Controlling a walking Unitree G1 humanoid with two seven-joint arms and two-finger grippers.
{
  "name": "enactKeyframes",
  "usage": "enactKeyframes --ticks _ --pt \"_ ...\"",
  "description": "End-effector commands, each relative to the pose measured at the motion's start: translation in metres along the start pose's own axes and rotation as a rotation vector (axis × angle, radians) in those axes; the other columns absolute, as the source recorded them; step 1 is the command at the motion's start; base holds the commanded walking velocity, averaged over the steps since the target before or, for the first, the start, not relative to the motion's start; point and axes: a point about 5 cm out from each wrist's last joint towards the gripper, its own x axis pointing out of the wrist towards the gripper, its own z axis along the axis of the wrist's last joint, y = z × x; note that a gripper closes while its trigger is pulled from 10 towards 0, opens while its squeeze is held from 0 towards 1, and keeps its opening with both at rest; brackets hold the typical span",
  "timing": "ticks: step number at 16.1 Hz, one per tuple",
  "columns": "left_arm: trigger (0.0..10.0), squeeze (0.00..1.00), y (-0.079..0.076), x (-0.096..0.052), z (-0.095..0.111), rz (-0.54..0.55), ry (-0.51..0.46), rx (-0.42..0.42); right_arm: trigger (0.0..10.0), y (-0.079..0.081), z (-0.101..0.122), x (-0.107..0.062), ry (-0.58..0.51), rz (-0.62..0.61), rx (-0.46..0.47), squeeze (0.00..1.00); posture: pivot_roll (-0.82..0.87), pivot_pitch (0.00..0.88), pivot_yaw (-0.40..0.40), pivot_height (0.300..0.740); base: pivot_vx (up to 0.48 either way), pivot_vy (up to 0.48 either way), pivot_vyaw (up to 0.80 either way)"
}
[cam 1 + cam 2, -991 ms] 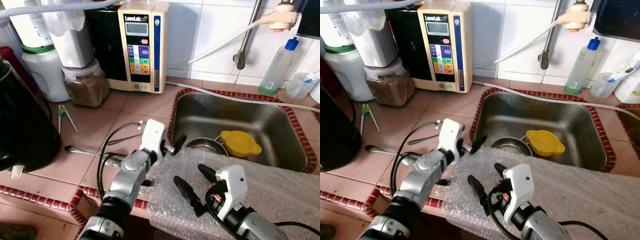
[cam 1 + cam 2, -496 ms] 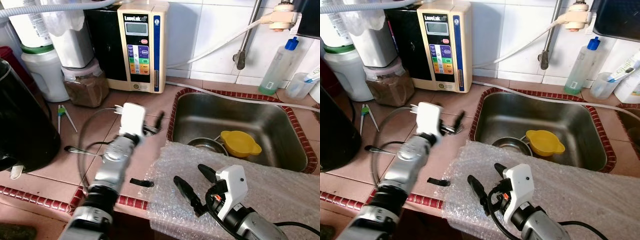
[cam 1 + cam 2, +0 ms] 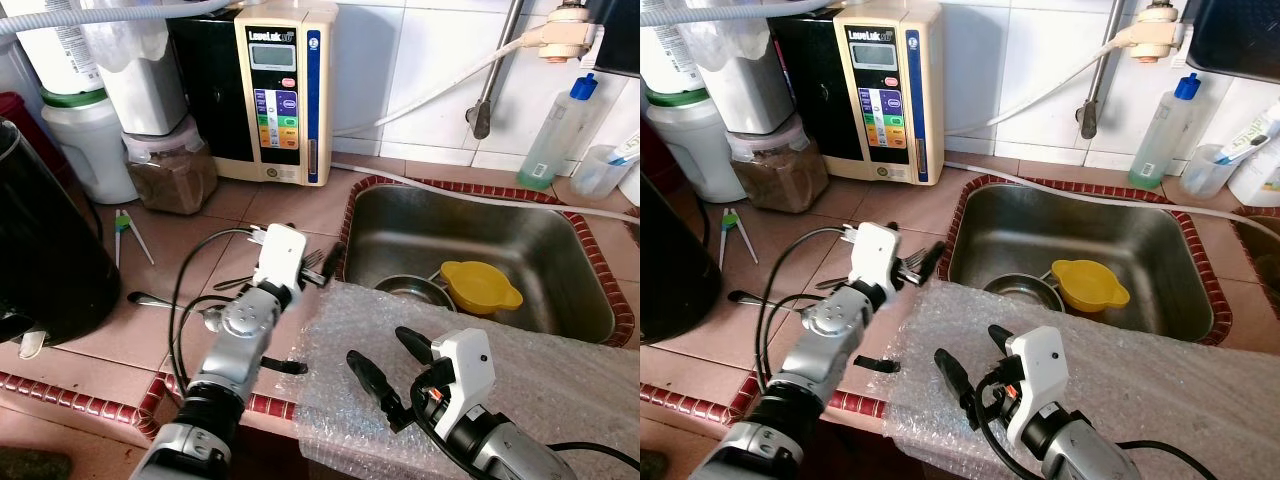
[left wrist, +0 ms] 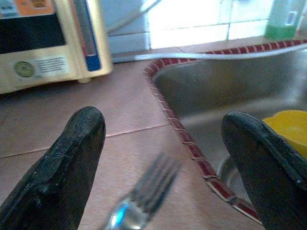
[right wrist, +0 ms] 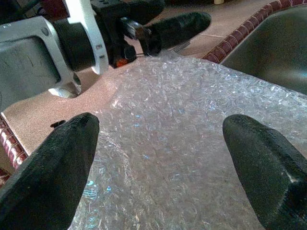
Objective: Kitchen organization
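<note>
The left pincer (image 3: 322, 262) hovers wide open, holding nothing, over the fork (image 4: 139, 199) lying on the bench (image 3: 290, 205) just left of the sink (image 3: 560, 250). The right pincer (image 3: 388, 368) is open and empty above the bubble wrap (image 3: 560, 370). Judged progress: early, nothing grasped yet.

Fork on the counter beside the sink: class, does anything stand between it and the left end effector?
Nothing visible does. The left end effector is open, with the fork lying on bare counter tiles between its fingers, beside the sink rim.
</note>
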Motion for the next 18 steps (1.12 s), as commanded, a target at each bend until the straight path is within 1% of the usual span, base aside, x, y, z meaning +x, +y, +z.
enactKeyframes --ticks 1,3,5,6,7,8,9,11,12,13,14,15,16,18 --pt "10.0 1.0 -0.003 -0.002 -0.005 -0.011 0.015 0.031 10.0 0.001 0.003 0.0 -0.008 -0.005 -0.009 0.0 0.0 0.054 0.047 0.74 0.0 0.0 0.0" --pt "10.0 1.0 -0.005 -0.001 -0.009 -0.004 0.026 0.043 10.0 0.002 0.003 0.0 -0.008 -0.003 -0.008 0.0 0.0 0.056 0.047 0.74 0.0 0.0 0.0" --pt "10.0 1.0 -0.009 0.004 -0.009 -0.001 0.038 0.028 10.0 0.003 0.003 -0.001 -0.009 -0.003 -0.008 0.0 -0.01 0.058 0.047 0.74 0.0 0.0 0.0" --pt "10.0 0.93 -0.009 0.004 -0.009 0.001 0.042 0.025 10.0 0.003 0.003 -0.001 -0.009 -0.003 -0.008 0.0 -0.01 0.058 0.047 0.74 0.0 0.0 0.0" --pt "10.0 0.58 -0.009 0.006 -0.009 0.003 0.045 0.035 10.0 0.003 0.004 -0.001 -0.01 -0.003 -0.009 0.0 -0.01 0.06 0.049 0.74 0.0 0.0 0.0" --pt "10.0 0.0 -0.011 0.007 -0.011 -0.015 0.057 0.041 10.0 0.003 0.004 -0.001 -0.011 -0.005 -0.011 0.0 -0.01 0.062 0.05 0.74 0.0 0.0 0.0" --pt "10.0 0.0 -0.013 0.007 -0.012 -0.028 0.068 0.037 10.0 0.003 0.004 -0.001 -0.013 -0.007 -0.011 0.0 -0.01 0.063 0.05 0.74 0.0 0.0 0.0" --pt "10.0 0.0 -0.018 0.007 -0.021 -0.056 0.123 0.043 10.0 0.003 0.005 -0.002 -0.017 -0.01 -0.012 0.0 -0.01 0.066 0.052 0.74 0.0 0.0 0.0" --pt "10.0 0.0 -0.018 0.007 -0.025 -0.056 0.147 0.053 10.0 0.003 0.005 -0.002 -0.02 -0.012 -0.012 0.0 -0.01 0.066 0.052 0.74 0.0 0.0 0.0" --pt "10.0 0.0 -0.018 0.007 -0.029 -0.048 0.171 0.045 10.0 0.003 0.006 -0.002 -0.024 -0.013 -0.013 0.0 -0.01 0.067 0.053 0.74 0.0 0.0 0.0" --pt "9.2 0.0 -0.017 0.007 -0.03 -0.046 0.179 0.047 10.0 0.003 0.007 -0.001 -0.032 -0.015 -0.014 0.0 -0.01 0.067 0.053 0.74 0.0 0.0 0.0" --pt "5.6 0.0 -0.016 0.007 -0.031 -0.045 0.185 0.04 10.0 0.003 0.008 -0.001 -0.04 -0.017 -0.013 0.0 -0.01 0.068 0.053 0.74 0.0 0.0 0.0" --pt "0.0 0.0 -0.016 0.007 -0.032 -0.049 0.198 0.04 10.0 0.004 0.011 -0.001 -0.062 -0.017 -0.011 0.0 -0.01 0.068 0.054 0.74 0.0 0.0 0.0" --pt "0.0 0.0 -0.017 0.007 -0.033 -0.053 0.197 0.038 10.0 0.003 0.015 0.0 -0.078 -0.024 -0.018 0.0 -0.01 0.065 0.055 0.74 0.0 0.0 0.0"
